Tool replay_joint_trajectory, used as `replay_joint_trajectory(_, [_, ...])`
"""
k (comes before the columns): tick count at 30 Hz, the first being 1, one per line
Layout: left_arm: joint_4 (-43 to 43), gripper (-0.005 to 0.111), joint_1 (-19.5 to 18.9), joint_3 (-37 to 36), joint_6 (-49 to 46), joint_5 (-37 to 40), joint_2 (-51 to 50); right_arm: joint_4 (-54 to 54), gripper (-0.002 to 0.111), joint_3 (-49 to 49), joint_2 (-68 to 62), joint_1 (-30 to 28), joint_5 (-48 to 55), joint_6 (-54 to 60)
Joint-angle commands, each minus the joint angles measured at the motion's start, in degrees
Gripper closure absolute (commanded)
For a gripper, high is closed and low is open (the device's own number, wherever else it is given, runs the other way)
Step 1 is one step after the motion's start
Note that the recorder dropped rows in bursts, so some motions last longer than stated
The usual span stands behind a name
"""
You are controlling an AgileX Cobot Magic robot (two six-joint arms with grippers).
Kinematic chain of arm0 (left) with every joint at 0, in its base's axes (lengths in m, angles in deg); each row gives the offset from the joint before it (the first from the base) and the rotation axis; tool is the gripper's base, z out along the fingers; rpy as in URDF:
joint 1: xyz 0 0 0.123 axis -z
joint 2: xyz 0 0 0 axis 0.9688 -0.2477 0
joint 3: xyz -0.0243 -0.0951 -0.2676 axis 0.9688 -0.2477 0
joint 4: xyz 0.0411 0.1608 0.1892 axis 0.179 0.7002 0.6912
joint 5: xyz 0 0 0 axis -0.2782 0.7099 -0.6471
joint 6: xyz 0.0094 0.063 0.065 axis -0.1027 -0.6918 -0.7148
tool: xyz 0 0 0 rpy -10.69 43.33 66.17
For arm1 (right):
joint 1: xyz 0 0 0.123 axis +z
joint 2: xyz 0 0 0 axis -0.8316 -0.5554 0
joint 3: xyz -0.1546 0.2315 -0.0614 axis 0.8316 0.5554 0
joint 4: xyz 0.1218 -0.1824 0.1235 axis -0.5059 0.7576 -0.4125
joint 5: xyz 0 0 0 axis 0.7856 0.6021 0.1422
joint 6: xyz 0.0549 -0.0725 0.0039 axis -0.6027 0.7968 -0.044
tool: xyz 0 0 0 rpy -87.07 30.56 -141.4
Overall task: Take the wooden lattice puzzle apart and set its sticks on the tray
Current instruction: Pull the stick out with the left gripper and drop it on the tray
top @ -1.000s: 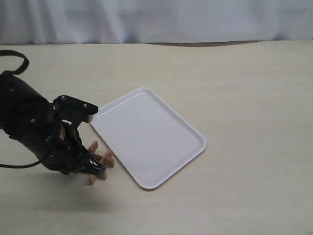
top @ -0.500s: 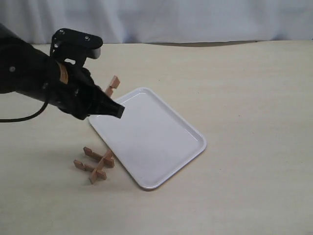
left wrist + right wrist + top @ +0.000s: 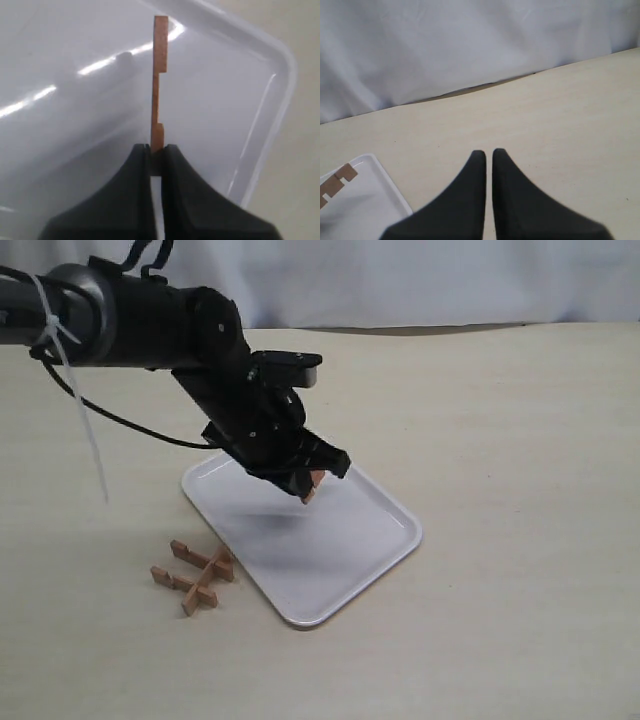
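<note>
Flat notched wooden stick (image 3: 156, 100) pinched in left jaws over glossy white tray (image 3: 215, 105); right jaws closed, empty.

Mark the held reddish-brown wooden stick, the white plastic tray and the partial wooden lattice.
reddish-brown wooden stick (image 3: 155, 95): left wrist view, thin middle.
white plastic tray (image 3: 350, 550): exterior view, bare floor.
partial wooden lattice (image 3: 205, 580): exterior view, crossing stick.

The tray (image 3: 352, 545) lies mid-frame on the surface (image 3: 520, 440); the puzzle (image 3: 195, 576) sits lower left, just beside it; a stick (image 3: 311, 487) hangs above the tray.
</note>
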Motion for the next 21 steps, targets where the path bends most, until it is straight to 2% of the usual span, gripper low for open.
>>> replay_joint_trajectory(1, [-6.3,0.107,-3.5,2.4,-3.7,1.0,-1.4,0.4,0.104,0.2,0.2,0.2,0.0,0.0])
replay_joint_trajectory(9, [-5.7,0.107,-7.5,0.4,-3.1,3.8,-2.6,0.4,0.104,0.2,0.2,0.2,0.0,0.0])
replay_joint_trajectory(11, [-2.2,0.107,-7.6,0.1,-1.8,3.6,-2.6,0.4,0.104,0.2,0.2,0.2,0.0,0.0])
replay_joint_trajectory(14, [6.7,0.106,-7.6,0.1,7.8,3.1,-2.6,0.4,0.104,0.2,0.2,0.2,0.0,0.0])
replay_joint_trajectory(17, [14.9,0.099,-7.6,0.1,15.8,4.5,-2.6,0.4,0.104,0.2,0.2,0.2,0.0,0.0])
replay_joint_trajectory(21, [16.4,0.077,-7.6,0.1,16.2,5.8,-2.6,0.4,0.104,0.2,0.2,0.2,0.0,0.0])
